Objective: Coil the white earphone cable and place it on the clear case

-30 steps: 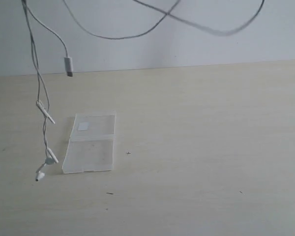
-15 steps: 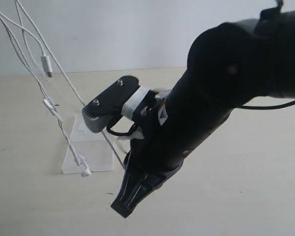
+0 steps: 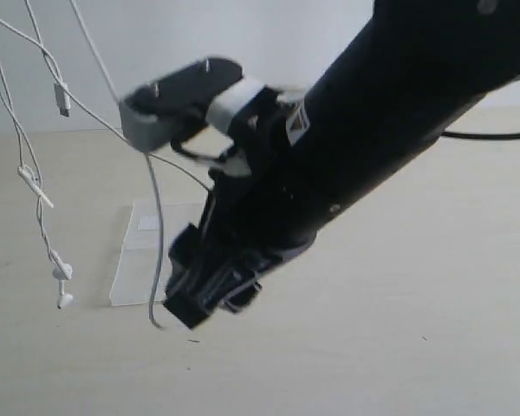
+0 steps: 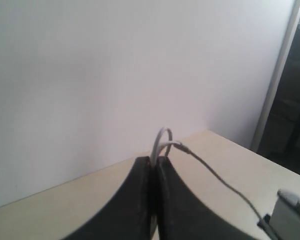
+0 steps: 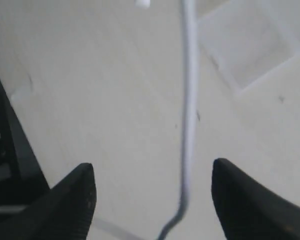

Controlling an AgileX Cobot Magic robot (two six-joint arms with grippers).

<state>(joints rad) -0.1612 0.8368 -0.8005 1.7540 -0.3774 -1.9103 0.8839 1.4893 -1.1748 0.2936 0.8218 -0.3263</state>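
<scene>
While the cable (image 3: 159, 243) dangles, clear case (image 3: 134, 269) lies flat.

Exterior oblique; left wrist level, right downward.

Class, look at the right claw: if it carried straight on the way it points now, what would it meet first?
Probably the white earphone cable, whose strand hangs between the open jaws of the right claw; behind it lies the table, beside the clear case. Depth is unclear.
</scene>
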